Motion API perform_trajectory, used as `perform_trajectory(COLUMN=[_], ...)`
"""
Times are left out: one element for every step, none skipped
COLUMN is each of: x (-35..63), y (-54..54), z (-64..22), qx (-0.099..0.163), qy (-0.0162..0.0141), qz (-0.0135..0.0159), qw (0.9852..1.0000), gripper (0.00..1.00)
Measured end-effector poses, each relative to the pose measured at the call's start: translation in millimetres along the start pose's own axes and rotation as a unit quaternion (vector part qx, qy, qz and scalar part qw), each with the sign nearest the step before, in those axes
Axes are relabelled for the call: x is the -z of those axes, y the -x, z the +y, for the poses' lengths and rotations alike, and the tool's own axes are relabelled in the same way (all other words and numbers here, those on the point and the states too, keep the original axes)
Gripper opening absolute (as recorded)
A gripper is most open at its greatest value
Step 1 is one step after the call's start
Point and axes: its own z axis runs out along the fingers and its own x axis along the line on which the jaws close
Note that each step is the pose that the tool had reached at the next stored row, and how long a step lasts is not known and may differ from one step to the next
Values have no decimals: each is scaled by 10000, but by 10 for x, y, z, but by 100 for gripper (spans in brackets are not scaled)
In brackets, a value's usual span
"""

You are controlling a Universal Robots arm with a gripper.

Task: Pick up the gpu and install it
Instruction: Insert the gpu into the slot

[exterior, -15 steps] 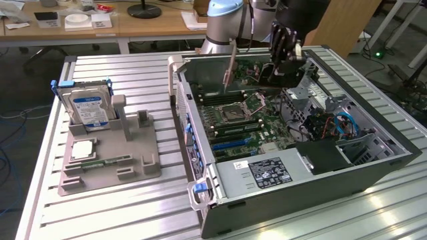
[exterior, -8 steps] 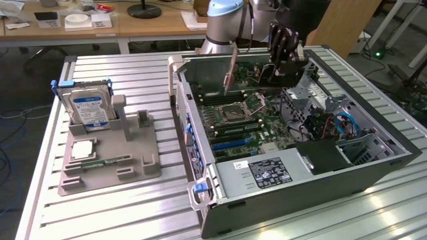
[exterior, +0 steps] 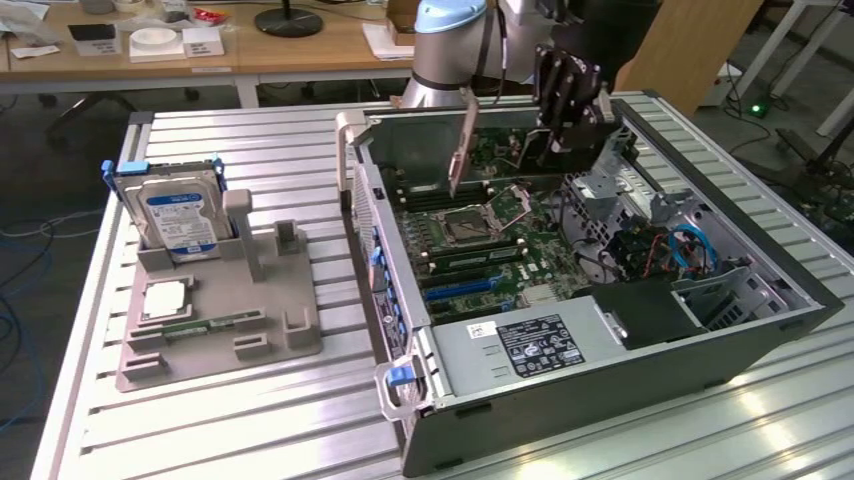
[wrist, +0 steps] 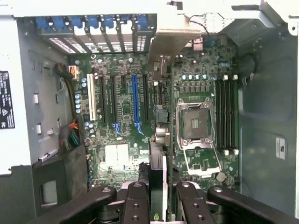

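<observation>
On the exterior view's left, a hard drive (exterior: 180,215) stands in a grey tray (exterior: 267,310), its blue label too small to read. Rightward, over the open computer case (exterior: 747,335), the gripper (wrist: 161,198) is clamped on the gpu (wrist: 159,172). The card hangs edge-down above the motherboard (wrist: 100,140), long axis parallel to the expansion slots, bracket (wrist: 172,39) toward the case's rear wall. The blue slot (wrist: 135,100) lies just beside the card's line. The power supply label (exterior: 534,345) is unreadable.

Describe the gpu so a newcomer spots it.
On the slatted table sits an open computer case; the gripper hangs over its motherboard. The gpu is the thin card clamped edge-on in that gripper, with a long metal bracket, unlike the blue-labelled hard drive in the grey holder.
</observation>
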Motion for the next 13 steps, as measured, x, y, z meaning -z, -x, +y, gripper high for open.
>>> perform_trajectory(x=[-1, -1, -2, -3, -3, -4, -5, -5, -6, -7, -7, -7, -8], y=[-1, -1, -2, -2, -3, -4, -5, -5, -6, -7, -8, -9, -9], z=[0, 0, 0, 0, 0, 0, 0, 0, 0, 0, 0, 0, -1], qx=[56, 111, 166, 222, 281, 335, 390, 444, 498, 553, 611, 665, 720], qy=[1, 2, 4, 5, 6, 7, 8, 9, 9, 10, 11, 12, 13], qz=[0, -1, -1, -1, -2, -3, -3, -3, -4, -5, -5, -5, -5], qw=[10000, 9999, 9999, 9998, 9996, 9994, 9992, 9990, 9988, 9985, 9981, 9978, 9974], gripper=[27, 27, 27, 27, 27, 27, 27, 27, 27, 27, 27, 27, 27])
